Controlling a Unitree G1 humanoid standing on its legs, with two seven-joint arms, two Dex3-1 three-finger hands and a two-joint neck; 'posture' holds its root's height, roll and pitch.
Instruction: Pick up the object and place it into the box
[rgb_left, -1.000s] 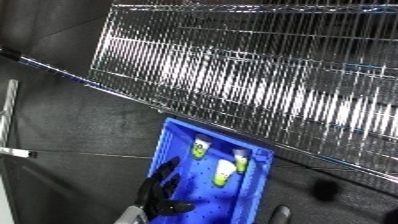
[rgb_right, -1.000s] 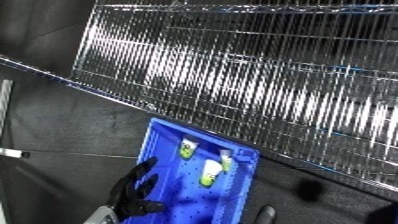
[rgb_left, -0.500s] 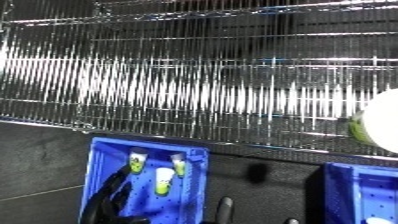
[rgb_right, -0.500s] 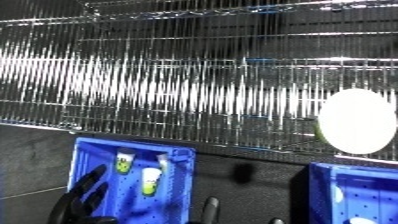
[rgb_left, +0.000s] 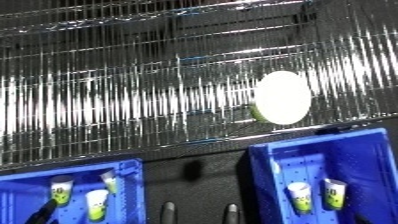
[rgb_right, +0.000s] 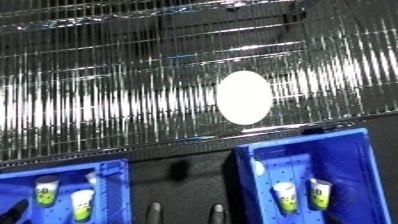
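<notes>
Showing only dark fingers at the lower left, the left hand (rgb_left: 40, 216) reaches inside the left blue bin (rgb_left: 131, 176); its grip cannot be told. Cups (rgb_left: 96, 204) stand there; the right bin (rgb_right: 355, 145) holds fewer.

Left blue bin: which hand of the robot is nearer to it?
Left. The left hand shows over the left blue bin, at its lower corner; the right hand shows between the two bins.
</notes>
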